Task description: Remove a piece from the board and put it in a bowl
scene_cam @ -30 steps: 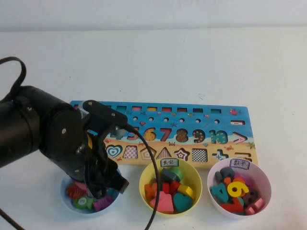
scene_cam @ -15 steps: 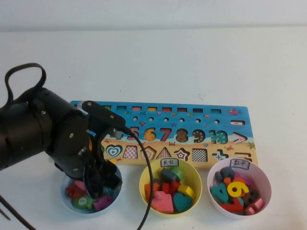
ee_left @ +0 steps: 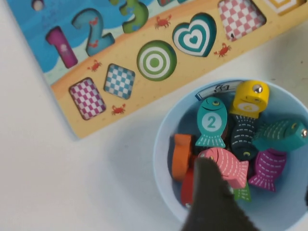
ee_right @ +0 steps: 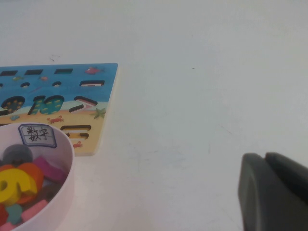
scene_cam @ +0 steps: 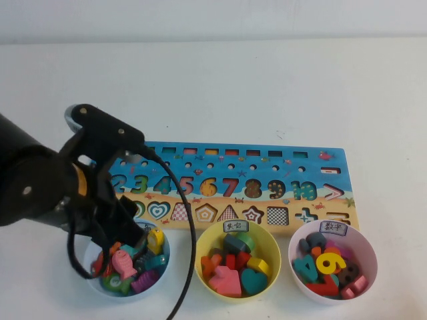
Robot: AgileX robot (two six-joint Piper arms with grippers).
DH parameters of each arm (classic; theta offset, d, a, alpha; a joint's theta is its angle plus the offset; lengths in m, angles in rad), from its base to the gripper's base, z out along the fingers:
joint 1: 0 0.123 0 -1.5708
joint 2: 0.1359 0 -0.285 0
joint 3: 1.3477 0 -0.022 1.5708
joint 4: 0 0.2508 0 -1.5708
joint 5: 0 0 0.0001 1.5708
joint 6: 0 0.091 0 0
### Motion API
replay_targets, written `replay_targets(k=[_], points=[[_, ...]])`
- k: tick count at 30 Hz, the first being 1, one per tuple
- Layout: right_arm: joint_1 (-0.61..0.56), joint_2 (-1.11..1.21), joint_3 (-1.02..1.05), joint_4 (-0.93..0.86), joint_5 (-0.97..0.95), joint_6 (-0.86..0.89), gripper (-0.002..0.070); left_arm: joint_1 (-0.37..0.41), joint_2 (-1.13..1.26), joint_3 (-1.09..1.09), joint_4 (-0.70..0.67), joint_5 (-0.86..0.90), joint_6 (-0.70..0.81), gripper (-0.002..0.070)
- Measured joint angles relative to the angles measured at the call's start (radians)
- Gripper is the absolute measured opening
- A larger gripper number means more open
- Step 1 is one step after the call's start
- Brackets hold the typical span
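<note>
The yellow fish piece [scene_cam: 155, 240] lies in the pale blue bowl [scene_cam: 127, 297], at its far right side by the white label, among several other fish pieces. In the left wrist view the yellow fish [ee_left: 250, 96] rests beside a teal fish marked 2 inside the bowl [ee_left: 161, 144]. My left gripper [scene_cam: 130, 237] hovers just above the bowl, open and empty; its dark finger [ee_left: 207, 202] covers part of a pink fish. The board [scene_cam: 267, 167] lies behind the bowls. My right gripper [ee_right: 264, 159] is shut and empty over bare table, right of the board [ee_right: 57, 77].
A yellow bowl [scene_cam: 237, 261] of shape pieces and a pale pink bowl [scene_cam: 332, 263] of number pieces stand in a row right of the blue bowl, in front of the board. My left arm's cable [scene_cam: 180, 267] hangs between the blue and yellow bowls.
My left arm has lifted and is still over the blue bowl. The yellow fish now lies free in the bowl.
</note>
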Motion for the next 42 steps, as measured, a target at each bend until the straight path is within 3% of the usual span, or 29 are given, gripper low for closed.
replay_targets(k=[6,9,22,35,39,42], points=[[0.000,0.000,0.000,0.000,0.000,0.000,-0.0017,0.000,-0.170,0.017,0.016,0.012,-0.004,0.0079],[0.000,0.000,0.000,0.000,0.000,0.000,-0.0017,0.000,-0.305,0.065,0.014,-0.012,-0.004,0.0022],[0.000,0.000,0.000,0.000,0.000,0.000,-0.0017,0.000,-0.869,0.408,-0.050,-0.030,-0.098,0.0000],[0.000,0.000,0.000,0.000,0.000,0.000,-0.0017,0.000,-0.956,0.474,-0.026,0.034,-0.105,-0.0002],[0.000,0.000,0.000,0.000,0.000,0.000,-0.0017,0.004,-0.972,0.518,0.058,-0.090,-0.128,-0.0002],[0.000,0.000,0.000,0.000,0.000,0.000,-0.0017,0.057,-1.002,0.603,0.085,-0.247,-0.135,-0.0002]])
